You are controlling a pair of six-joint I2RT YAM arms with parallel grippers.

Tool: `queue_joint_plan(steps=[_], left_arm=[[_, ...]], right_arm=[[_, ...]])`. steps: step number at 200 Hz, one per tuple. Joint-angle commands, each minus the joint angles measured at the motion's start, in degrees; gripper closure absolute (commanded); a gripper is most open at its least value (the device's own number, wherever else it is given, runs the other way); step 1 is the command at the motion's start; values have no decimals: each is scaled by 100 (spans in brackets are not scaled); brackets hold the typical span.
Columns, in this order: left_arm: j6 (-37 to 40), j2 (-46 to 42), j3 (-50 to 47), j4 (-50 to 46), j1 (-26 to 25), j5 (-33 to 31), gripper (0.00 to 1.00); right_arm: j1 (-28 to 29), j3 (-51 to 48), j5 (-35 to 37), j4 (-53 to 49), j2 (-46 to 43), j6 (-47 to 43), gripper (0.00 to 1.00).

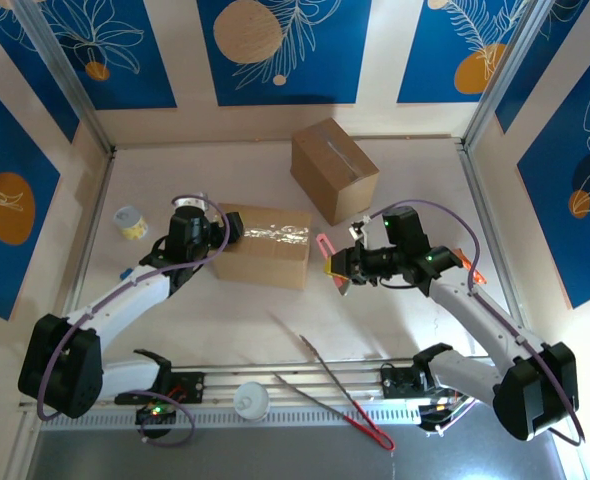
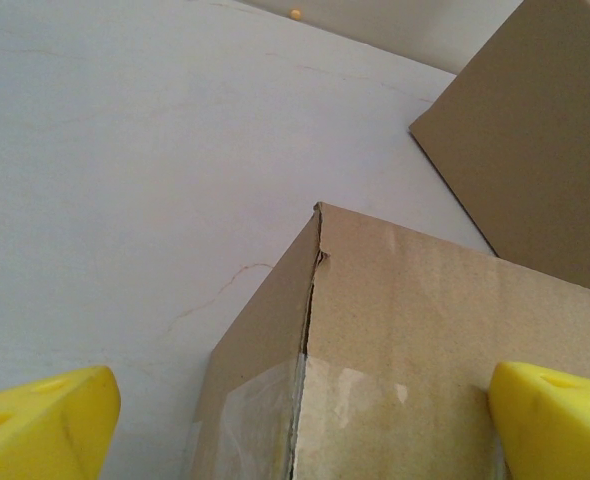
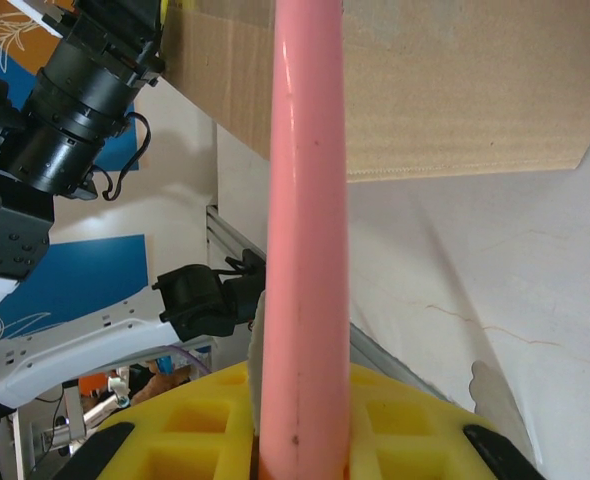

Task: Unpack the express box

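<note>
The express box [image 1: 263, 246], brown cardboard with clear tape along its top seam, lies at the table's middle. My left gripper [image 1: 226, 230] stands open at the box's left end. In the left wrist view its yellow fingertips [image 2: 41, 424] sit wide apart, one on each side of the taped corner of the box [image 2: 415, 330]. My right gripper [image 1: 341, 268] is shut on a pink stick-like tool [image 1: 325, 246], just right of the box. From the right wrist, the pink tool [image 3: 305, 220] points out of the right gripper [image 3: 305, 445] toward the box [image 3: 445, 80].
A second, untaped-looking cardboard box [image 1: 333, 168] stands behind, to the right. A small yellow-white jar [image 1: 128, 222] sits at the left. Long tongs [image 1: 340, 392] and a white lid [image 1: 252, 402] lie near the front rail. An orange piece [image 1: 472, 266] is by the right arm.
</note>
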Motion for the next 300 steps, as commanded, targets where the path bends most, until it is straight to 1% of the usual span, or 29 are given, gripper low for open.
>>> queue_joint_plan(steps=[1, 95, 189, 244, 268, 300], left_arm=[[262, 481, -414, -1564, 2, -294, 6], [262, 513, -387, -1566, -6, -295, 6], [262, 536, -370, -1556, -8, -296, 6], [262, 533, -364, -1571, -12, -296, 6], [266, 528, -371, -1564, -8, -296, 6], [271, 517, -371, -1560, -15, -313, 6]], right_arm=[[-26, -68, -127, 91, 40, -38, 100], [0, -139, -4, 84, 151, -56, 100], [162, -148, 5, 233, 253, -21, 100], [65, -67, 203, 60, -59, -42, 100], [-34, -33, 131, -5, -169, -63, 100], [-26, -56, 33, 65, -52, -47, 100]])
